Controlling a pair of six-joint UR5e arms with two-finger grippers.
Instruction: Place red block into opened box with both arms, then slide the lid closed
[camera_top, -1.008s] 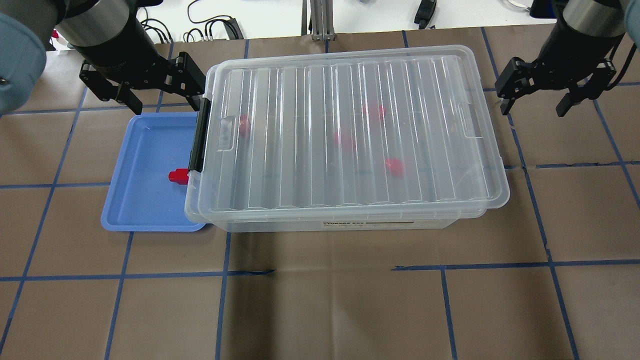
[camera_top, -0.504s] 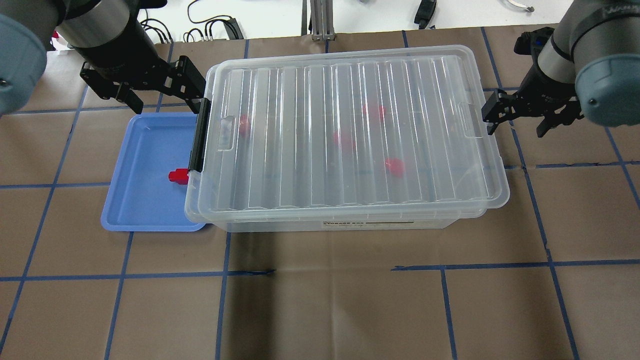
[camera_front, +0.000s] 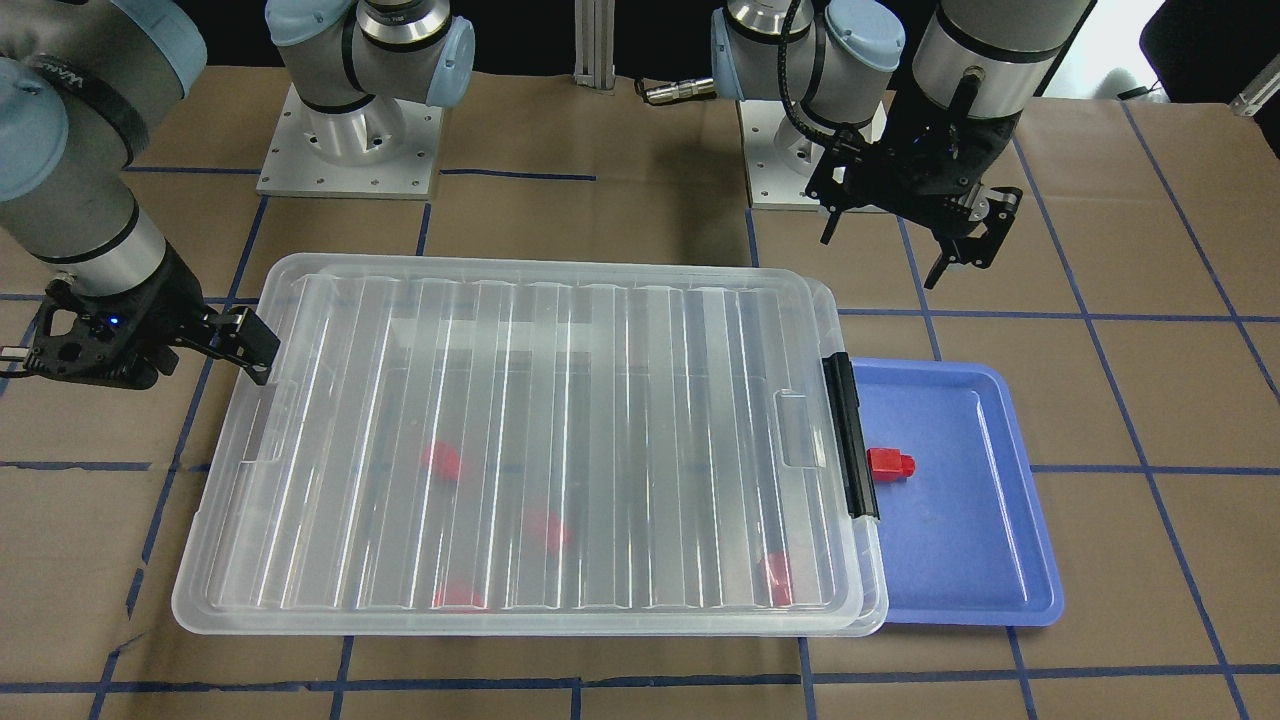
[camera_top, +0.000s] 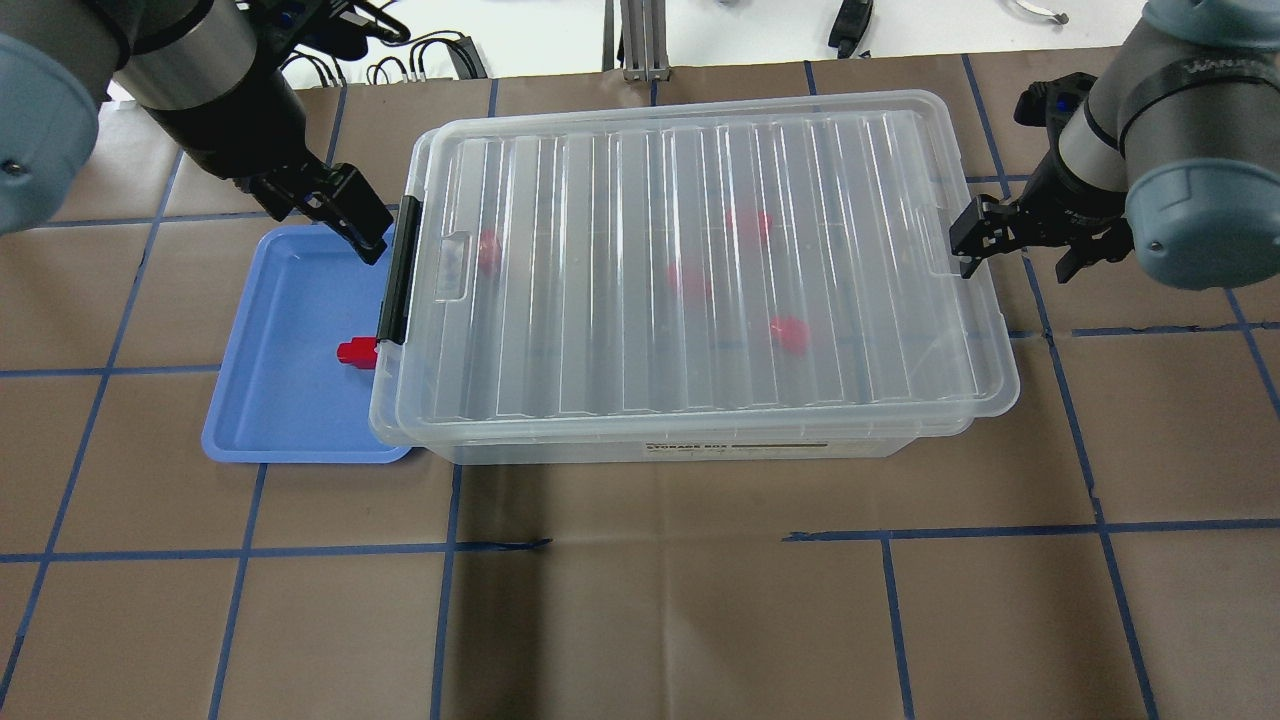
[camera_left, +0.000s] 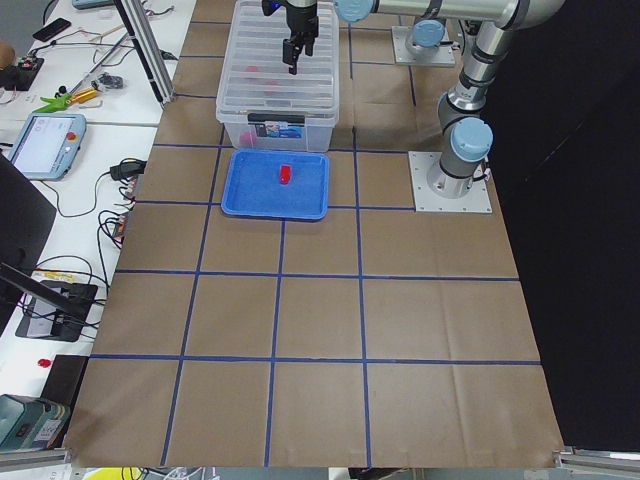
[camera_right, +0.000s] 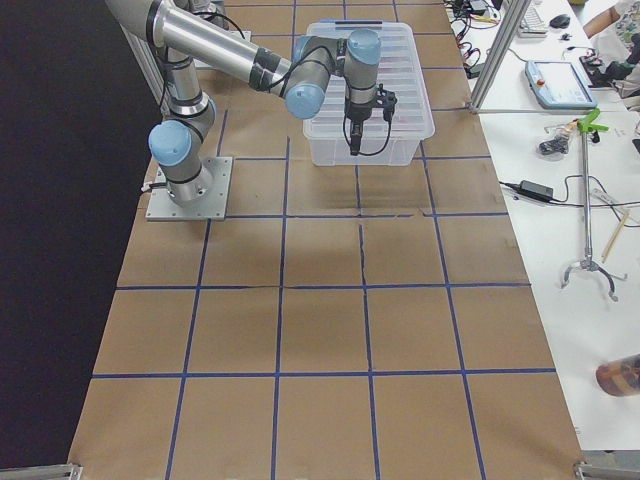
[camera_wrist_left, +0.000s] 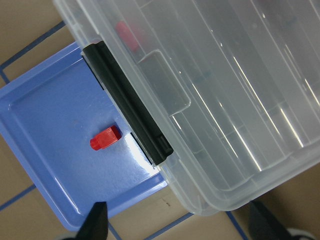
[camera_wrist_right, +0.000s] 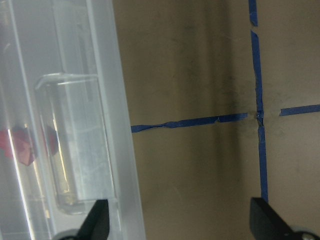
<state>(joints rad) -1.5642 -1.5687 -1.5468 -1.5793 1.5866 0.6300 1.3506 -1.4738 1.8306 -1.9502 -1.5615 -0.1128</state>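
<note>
The clear ribbed lid (camera_top: 700, 270) lies over the box (camera_top: 700, 447) and covers nearly all of it, slightly shifted. Several red blocks show blurred through it. One red block (camera_top: 355, 352) (camera_front: 890, 464) (camera_wrist_left: 106, 138) lies on the blue tray (camera_top: 280, 410), close to the box's black latch bar (camera_top: 398, 270). My left gripper (camera_top: 320, 215) (camera_front: 885, 250) (camera_wrist_left: 180, 225) hangs open above the tray's back corner beside the latch, holding nothing. At the lid's other short end my right gripper (camera_top: 1015, 255) (camera_wrist_right: 180, 225) is open and empty, one finger over the lid's edge and one over the table.
The blue tray (camera_front: 960, 570) is partly tucked under the box's latch end. Both arm bases (camera_front: 350, 140) stand behind the box. Brown paper with a blue tape grid (camera_top: 660, 545) covers the table. Cables lie along the back edge (camera_top: 430, 55).
My right gripper has come down and inward to the lid's right end. My left gripper has turned above the tray's back corner by the latch. Box, lid and blocks stay put.
</note>
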